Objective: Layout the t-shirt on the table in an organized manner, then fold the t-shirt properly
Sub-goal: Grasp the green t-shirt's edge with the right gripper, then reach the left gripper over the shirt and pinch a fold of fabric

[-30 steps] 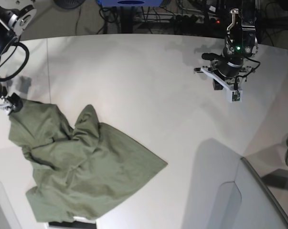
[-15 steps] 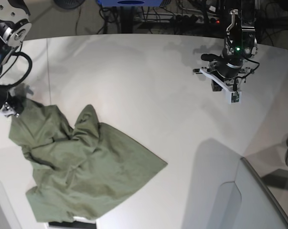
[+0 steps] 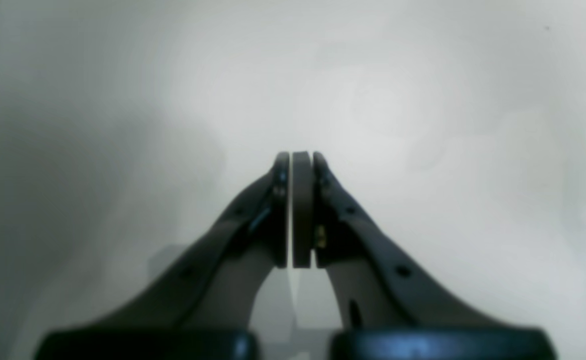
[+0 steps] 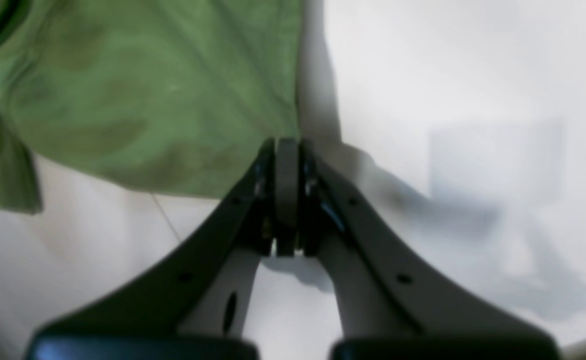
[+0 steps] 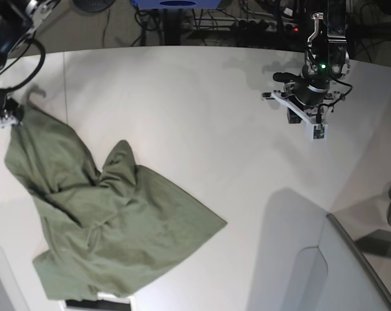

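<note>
T-shirt (image 5: 111, 227) position: the olive-green garment lies crumpled on the white desk (image 5: 201, 110), occupying the lower left of the base view. One corner is drawn up and outward toward the far left edge of that view, where it meets the right tool (image 5: 7, 116). The fabric between this raised corner and the main mass is stretched into long diagonal folds. A pointed ridge of cloth stands near the middle of the garment, and a broad flap extends to the right, ending in a corner lying flat on the desk.

Right tool state: in the right wrist view the two fingers (image 4: 267, 200) are pressed together, with the edge of the green fabric (image 4: 147, 100) meeting the fingertips; the tool is clamped on the t-shirt's corner.

Left tool (image 3: 295, 165) state: in the left wrist view the pads (image 3: 301, 210) are closed against each other with nothing between them. Only bare desk surface (image 3: 423, 100) lies beneath. In the base view this tool (image 5: 310, 120) hangs above the upper right of the desk, well apart from the garment.
</note>
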Controlling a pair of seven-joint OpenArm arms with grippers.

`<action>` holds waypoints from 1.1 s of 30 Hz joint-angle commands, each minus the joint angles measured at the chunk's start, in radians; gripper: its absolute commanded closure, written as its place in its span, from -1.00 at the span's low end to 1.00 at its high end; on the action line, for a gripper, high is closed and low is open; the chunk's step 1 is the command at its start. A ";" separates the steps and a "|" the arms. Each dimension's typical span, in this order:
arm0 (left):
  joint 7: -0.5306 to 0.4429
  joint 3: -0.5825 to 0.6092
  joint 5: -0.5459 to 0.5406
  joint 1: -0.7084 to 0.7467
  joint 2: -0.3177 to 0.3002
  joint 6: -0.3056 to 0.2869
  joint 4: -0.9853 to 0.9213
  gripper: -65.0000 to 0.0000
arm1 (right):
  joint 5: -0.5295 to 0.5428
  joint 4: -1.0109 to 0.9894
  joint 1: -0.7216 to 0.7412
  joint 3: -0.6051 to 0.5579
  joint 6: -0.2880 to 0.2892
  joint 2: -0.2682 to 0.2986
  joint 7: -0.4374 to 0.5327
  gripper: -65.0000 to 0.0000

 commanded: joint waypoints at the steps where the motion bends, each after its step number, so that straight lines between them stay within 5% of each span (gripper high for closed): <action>1: -0.020 -0.006 -0.002 -0.005 -0.006 -0.001 0.014 0.93 | 0.017 0.068 -0.011 0.005 0.012 -0.003 -0.007 1.00; 6: -0.020 -0.006 -0.001 -0.007 -0.006 -0.001 0.014 0.93 | 0.017 0.287 -0.111 0.011 0.012 -0.076 -0.067 1.00; 11: -0.022 -0.006 -0.001 -0.007 -0.015 -0.001 0.014 0.93 | 0.016 0.398 -0.184 0.013 0.010 -0.082 -0.067 1.00; 22: -0.022 0.007 -0.008 -0.022 -0.029 -0.001 0.014 0.93 | 0.011 0.344 -0.195 0.007 0.006 -0.076 -0.031 0.97; 25: -0.022 0.022 -0.011 -0.044 -0.012 -0.002 0.014 0.62 | 0.011 0.348 -0.183 0.004 0.009 -0.076 -0.044 0.67; 28: -0.020 0.109 -0.011 -0.077 -0.008 -0.002 0.014 0.16 | 0.013 0.348 -0.183 0.004 0.010 -0.076 -0.037 0.10; 31: -0.019 0.228 -0.011 -0.117 -0.006 -0.002 0.000 -0.04 | 0.016 0.370 -0.178 0.011 0.013 -0.076 -0.024 -0.41; 33: -0.020 0.321 -0.011 -0.159 -0.006 -0.002 -0.029 -0.14 | 0.016 0.408 -0.187 0.011 0.015 -0.079 0.012 -0.43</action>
